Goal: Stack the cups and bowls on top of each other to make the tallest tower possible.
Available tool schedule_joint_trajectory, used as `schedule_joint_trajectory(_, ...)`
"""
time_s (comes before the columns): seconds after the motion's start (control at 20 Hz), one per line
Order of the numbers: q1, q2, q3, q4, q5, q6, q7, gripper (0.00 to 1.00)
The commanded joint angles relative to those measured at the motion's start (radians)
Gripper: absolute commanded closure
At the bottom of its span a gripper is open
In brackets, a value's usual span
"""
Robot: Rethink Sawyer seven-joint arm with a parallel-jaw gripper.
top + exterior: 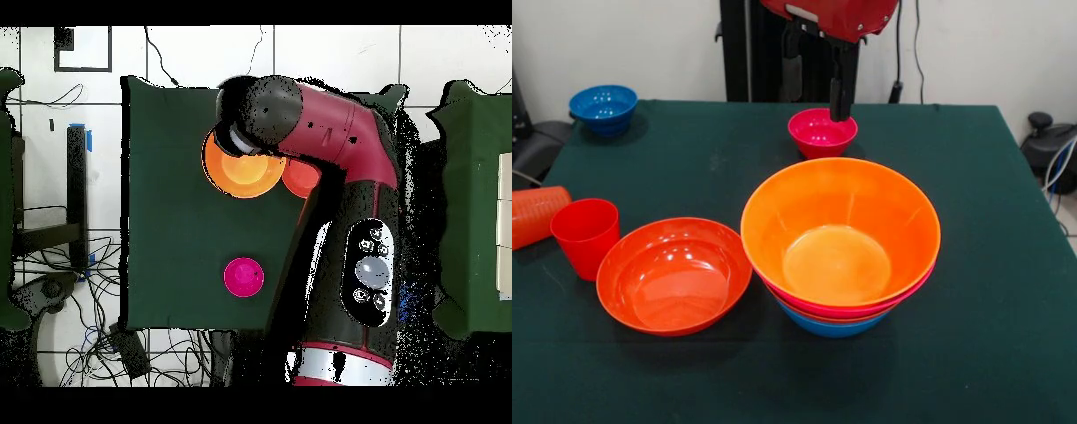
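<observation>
High above the table (1006, 353), the gripper (840, 102) hangs over the tower of bowls; I cannot tell its state.

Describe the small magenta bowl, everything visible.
The small magenta bowl is glossy plastic, round, with a plain rim and tapered wall. It stands upright, mouth up, nothing visible inside. It sits on the green table at the robot's side, apart from the other bowls, behind the tower. In the front view the end effector only seems to hang at its rim; there is no contact. The overhead view shows it alone.
</observation>
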Motion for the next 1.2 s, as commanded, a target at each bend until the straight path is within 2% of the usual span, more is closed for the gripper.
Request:
schedule_joint_trajectory(0.05,0.014,0.025,0.048,0.032,0.037,-0.038,0.182,0.00)
schedule_joint_trajectory(0.5,-0.001,0.016,0.033,-0.005,0.024,0.010,0.099,0.00)
schedule_joint_trajectory(1.2,-0.137,0.047,0.075,-0.159,-0.067,0.117,-0.174,0.00)
